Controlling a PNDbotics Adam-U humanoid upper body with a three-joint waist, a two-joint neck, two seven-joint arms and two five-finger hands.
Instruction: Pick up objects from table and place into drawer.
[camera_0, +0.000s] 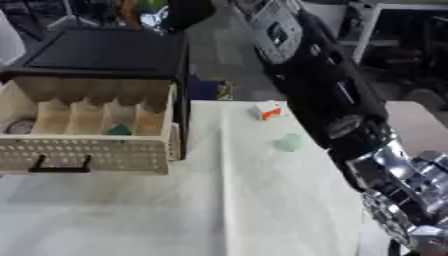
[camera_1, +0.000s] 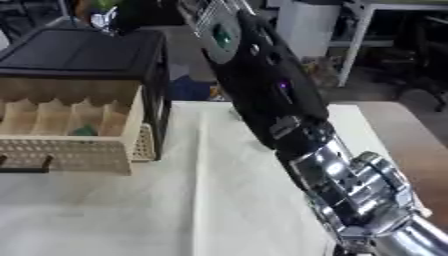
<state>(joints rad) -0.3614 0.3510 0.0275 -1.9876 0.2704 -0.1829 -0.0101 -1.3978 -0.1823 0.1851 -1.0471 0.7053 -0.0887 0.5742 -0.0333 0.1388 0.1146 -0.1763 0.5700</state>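
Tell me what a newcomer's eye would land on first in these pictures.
The big black and silver arm crossing the right side from the top towards the lower right corner dominates. Next comes the open beige drawer with dividers at the left, a green thing inside. On the white table lie a small red-and-white object and a pale green object.

Lab or workshop: metal-legged benches (camera_1: 385, 30), concrete floor (camera_0: 219, 55), cloth-covered test table (camera_0: 262, 200).

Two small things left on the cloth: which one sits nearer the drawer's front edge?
The pale green lump. It lies further down the cloth, while the white-and-orange box sits farther back, toward the table's far edge.
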